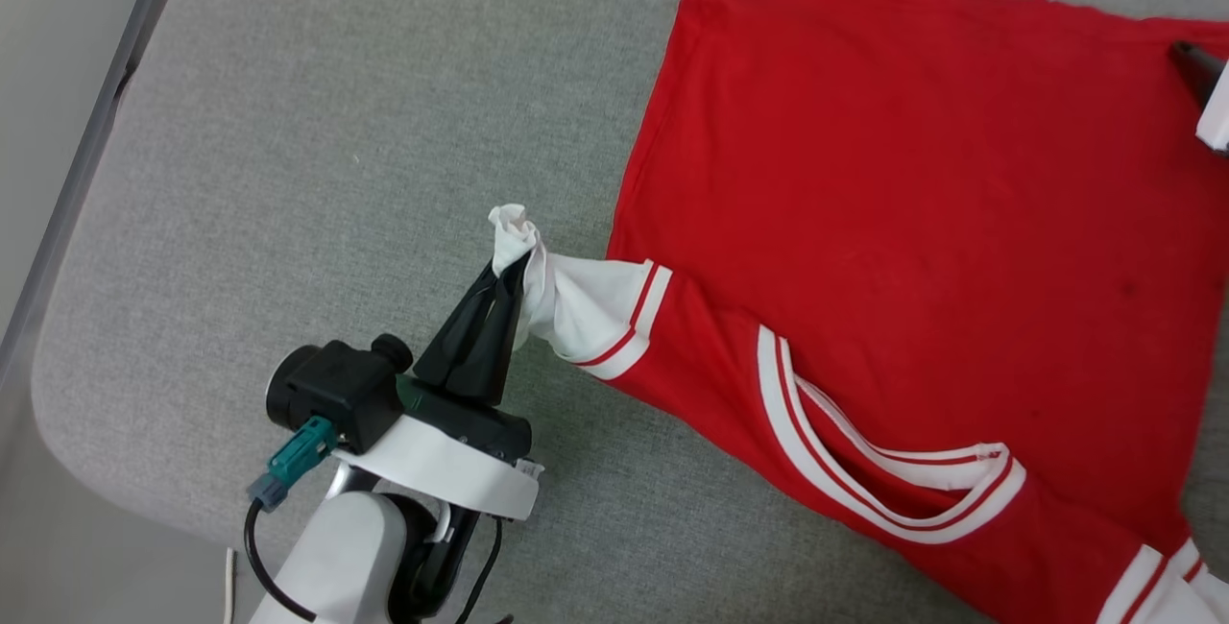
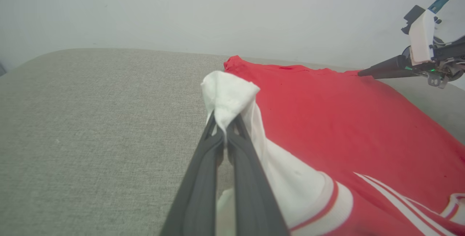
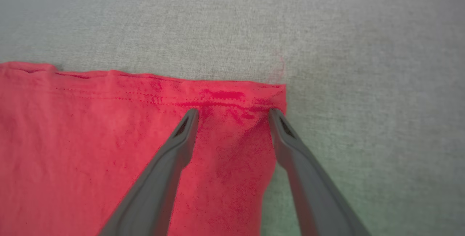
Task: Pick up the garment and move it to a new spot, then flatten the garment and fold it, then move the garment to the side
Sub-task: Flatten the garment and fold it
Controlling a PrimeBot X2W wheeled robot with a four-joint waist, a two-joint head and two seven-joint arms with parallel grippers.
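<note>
Because the red jersey T-shirt (image 1: 912, 221) is soft, light and limp, it likely sags and bunches wherever pinched; it lies spread on the grey fabric surface (image 1: 336, 173) across the right of the head view. The left gripper (image 1: 511, 259), mid-frame, is clamped on the white sleeve tip (image 1: 514, 226); the right gripper (image 3: 234, 114) gapes wide over the red hem corner (image 3: 269, 94), holding nothing. Seamed edges look the surest holds.

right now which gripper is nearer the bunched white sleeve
Left. The left gripper is shut on the sleeve; the right gripper is open over the garment's far hem corner.
</note>
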